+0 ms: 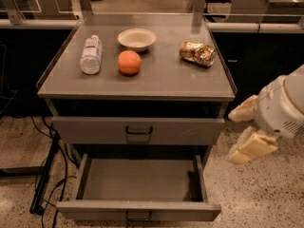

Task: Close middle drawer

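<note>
We see the middle drawer (142, 182) pulled far out at the bottom centre of the frame, its grey floor in view and its small loop handle (138, 216) at the lower edge. Above it sits the taller drawer front (95, 129) with a bigger handle, under the top of the bench (166, 80). On the bench, a water bottle (91, 55) lies on its side at the left. A pale bowl (137, 38) stands just behind an orange (129, 62), and a crumpled snack bag (197, 53) is at the right. At the right edge, level with the taller front and apart from the cabinet, the jaws stand spread wide, their 2 cream fingers (251, 148) holding nothing.
</note>
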### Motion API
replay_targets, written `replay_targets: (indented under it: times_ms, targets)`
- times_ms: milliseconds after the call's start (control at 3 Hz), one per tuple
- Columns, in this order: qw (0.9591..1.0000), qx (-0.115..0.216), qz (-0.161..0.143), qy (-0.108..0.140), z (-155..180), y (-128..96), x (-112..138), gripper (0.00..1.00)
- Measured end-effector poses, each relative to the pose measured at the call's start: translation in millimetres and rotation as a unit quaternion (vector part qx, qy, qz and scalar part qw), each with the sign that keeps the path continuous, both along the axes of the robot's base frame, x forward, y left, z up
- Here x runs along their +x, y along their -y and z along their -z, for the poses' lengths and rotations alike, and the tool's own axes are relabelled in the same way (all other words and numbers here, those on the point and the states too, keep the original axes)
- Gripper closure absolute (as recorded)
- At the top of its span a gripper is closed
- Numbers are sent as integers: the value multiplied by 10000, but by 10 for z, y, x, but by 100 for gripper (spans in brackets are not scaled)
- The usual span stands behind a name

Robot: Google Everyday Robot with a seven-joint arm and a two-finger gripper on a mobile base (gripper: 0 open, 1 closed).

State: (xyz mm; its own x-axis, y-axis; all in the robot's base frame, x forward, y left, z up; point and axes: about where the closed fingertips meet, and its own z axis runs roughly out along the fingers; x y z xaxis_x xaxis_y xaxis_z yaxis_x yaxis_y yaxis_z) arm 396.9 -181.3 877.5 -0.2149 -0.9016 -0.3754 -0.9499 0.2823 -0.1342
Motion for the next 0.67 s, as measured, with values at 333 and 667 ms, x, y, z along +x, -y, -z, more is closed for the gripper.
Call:
replay_targets:
  times_ms: [333,667]
  targets:
    - [9998,173,5,-119,439,-88,-121,62]
    - [9993,282,58,-218,883,-115,-213,85]
